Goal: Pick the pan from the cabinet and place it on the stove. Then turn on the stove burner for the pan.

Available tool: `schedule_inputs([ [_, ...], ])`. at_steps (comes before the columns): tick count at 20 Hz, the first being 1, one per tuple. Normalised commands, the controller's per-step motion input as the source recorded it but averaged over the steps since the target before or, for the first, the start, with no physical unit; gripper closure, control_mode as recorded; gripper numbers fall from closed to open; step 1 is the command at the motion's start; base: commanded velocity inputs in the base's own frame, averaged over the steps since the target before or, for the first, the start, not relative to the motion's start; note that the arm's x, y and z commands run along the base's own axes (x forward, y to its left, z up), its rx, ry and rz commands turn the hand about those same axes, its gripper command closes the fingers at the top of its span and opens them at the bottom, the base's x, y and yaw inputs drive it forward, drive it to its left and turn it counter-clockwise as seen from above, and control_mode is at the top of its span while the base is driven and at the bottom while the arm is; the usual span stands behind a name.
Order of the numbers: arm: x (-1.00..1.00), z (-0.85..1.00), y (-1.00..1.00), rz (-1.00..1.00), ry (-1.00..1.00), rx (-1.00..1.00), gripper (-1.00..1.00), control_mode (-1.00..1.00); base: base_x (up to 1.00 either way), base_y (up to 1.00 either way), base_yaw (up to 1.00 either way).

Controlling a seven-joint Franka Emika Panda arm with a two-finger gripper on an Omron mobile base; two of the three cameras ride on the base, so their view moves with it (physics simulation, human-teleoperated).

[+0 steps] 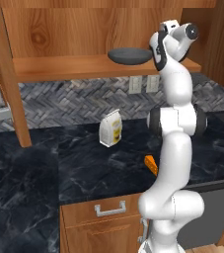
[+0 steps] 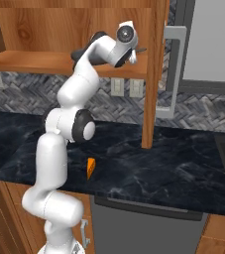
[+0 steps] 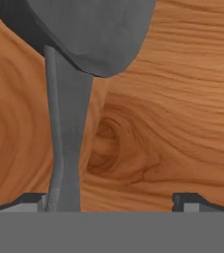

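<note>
Dark marble counter (image 1: pixel 93 168) is seen below the open cabinet (image 1: pixel 74 29). On the cabinet shelf (image 1: pixel 59 66) the pan (image 1: pixel 129 56) is stored, not yet lifted. The gripper (image 3: pixel 111 200) is positioned over the pan handle (image 3: pixel 66 143), its fingers set wide apart and nothing clamped; the handle lies beside the left fingertip. Grasping, transfer to the stove and burner ignition are judged outstanding. A small bag (image 1: pixel 110 128) is standing on the counter.

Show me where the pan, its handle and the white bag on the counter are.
pan (image 1: pixel 128 56): left base view, on the dark bowl resting on the cabinet shelf.
pan handle (image 3: pixel 66 143): hand view, on the middle of the long grey handle.
white bag (image 1: pixel 110 129): left base view, on its front face.
</note>
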Motion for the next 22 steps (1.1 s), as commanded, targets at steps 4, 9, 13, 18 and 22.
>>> schedule_inputs([
  [4,0.05,-0.24,0.00,0.00,0.01,0.00,1.00,-1.00,0.00,0.00,0.00],
  [9,0.11,-0.20,0.01,0.00,0.02,0.00,1.00,-1.00,0.00,0.00,0.00],
  [13,0.01,-0.15,0.00,0.00,0.03,0.00,1.00,-1.00,0.00,0.00,0.00],
  [18,-0.05,-0.09,0.00,0.00,0.01,0.00,1.00,-1.00,0.00,0.00,0.00],
  [22,-0.26,-0.02,0.00,0.00,0.00,0.00,1.00,-1.00,0.00,0.00,0.00],
])
